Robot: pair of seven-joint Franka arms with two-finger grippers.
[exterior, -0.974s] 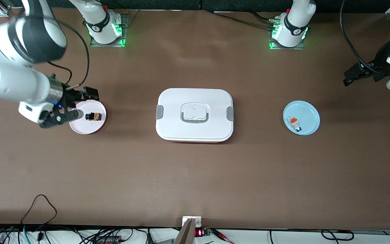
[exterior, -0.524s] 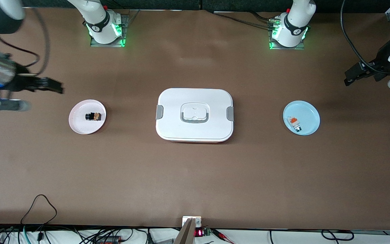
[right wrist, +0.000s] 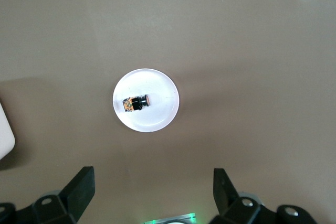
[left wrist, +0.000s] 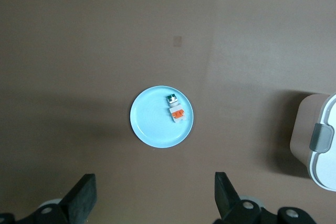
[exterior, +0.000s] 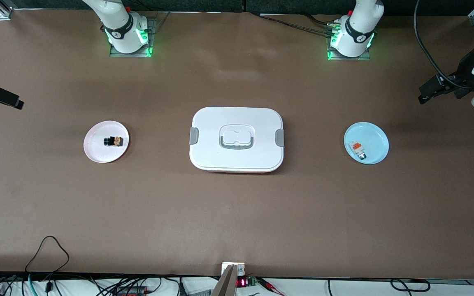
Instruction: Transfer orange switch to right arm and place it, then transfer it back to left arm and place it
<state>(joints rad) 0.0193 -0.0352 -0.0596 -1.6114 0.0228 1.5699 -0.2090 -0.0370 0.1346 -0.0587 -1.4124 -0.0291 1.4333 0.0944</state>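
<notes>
Right gripper (right wrist: 149,192) is seen wide open and empty, held high over the table at the right arm's end, above the pink plate (right wrist: 163,114). On that plate the orange switch (right wrist: 135,103) is lying on its side, untouched. Left gripper (left wrist: 152,198) is likewise spread wide with nothing held, raised over the left arm's end above the blue plate (left wrist: 152,129), where a white-and-grey component (left wrist: 176,109) with an orange patch is resting. The white lidded box (exterior: 236,139) is placed between the two plates, closed.
</notes>
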